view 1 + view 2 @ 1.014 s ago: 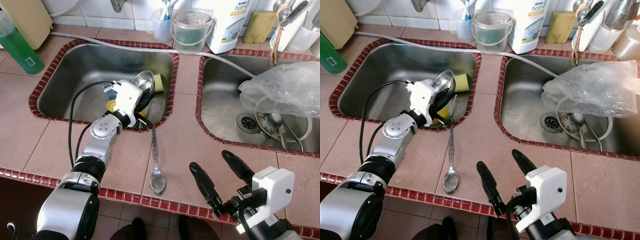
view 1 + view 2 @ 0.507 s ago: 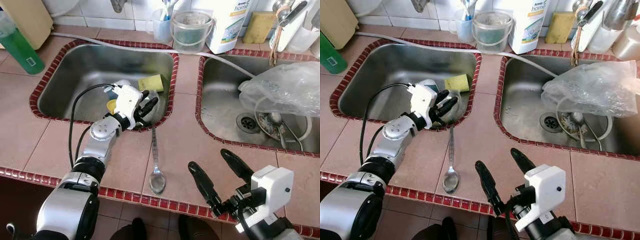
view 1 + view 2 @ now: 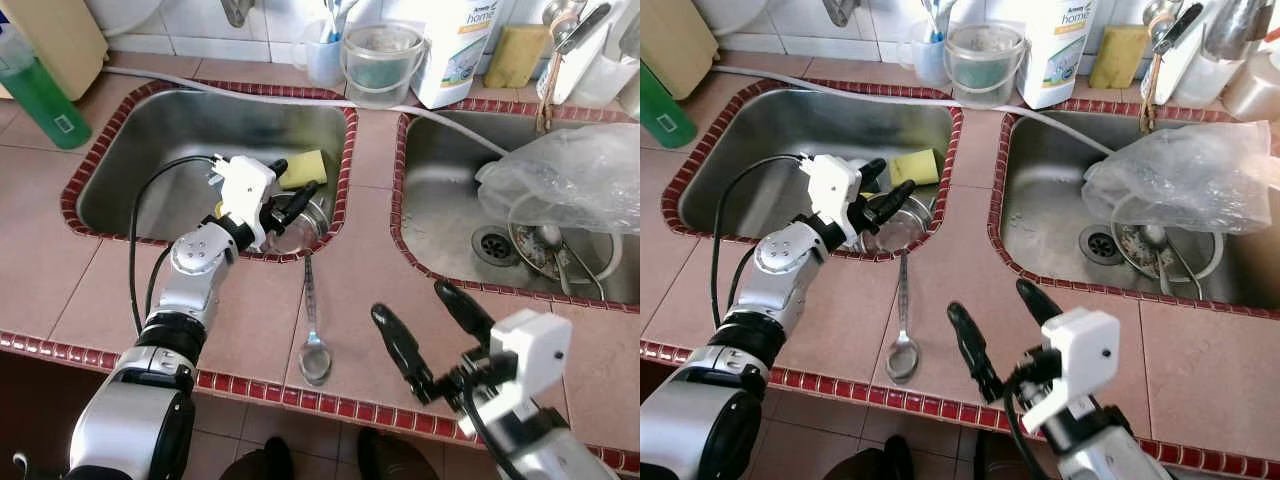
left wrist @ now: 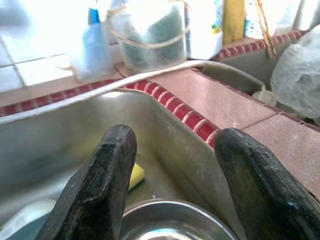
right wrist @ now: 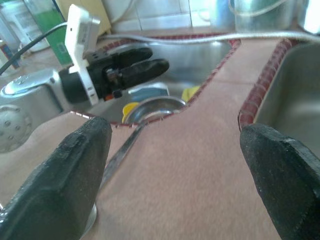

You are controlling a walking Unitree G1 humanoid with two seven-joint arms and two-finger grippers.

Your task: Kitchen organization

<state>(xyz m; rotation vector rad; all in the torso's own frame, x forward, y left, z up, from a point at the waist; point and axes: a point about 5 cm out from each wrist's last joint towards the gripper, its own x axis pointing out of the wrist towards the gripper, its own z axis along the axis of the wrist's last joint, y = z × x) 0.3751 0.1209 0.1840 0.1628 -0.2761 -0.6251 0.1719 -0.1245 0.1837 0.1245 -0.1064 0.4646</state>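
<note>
Left gripper [image 3: 290,192] over left sink [image 3: 120,130], fingers spread, empty. Bowl [image 3: 300,222], a second ago tilted in its grip, now lies flat in sink's near right corner, just below fingers. Sponge [image 3: 303,168] beside bowl. Release looks done; bowl placed. Right gripper [image 3: 422,330] hovers agape, empty, above counter, right of spoon [image 3: 313,330], well clear of sink. Spoon on counter, handle tip at sink rim; likely next item.

Brushed, dull-gleaming stainless steel left sink [image 3: 150,130] holds a shiny round metal bowl [image 3: 300,222]; matt pink tiled counter [image 3: 360,270] carries a glossy long steel spoon [image 3: 312,330]; crinkled clear plastic bag [image 3: 560,175].
</note>
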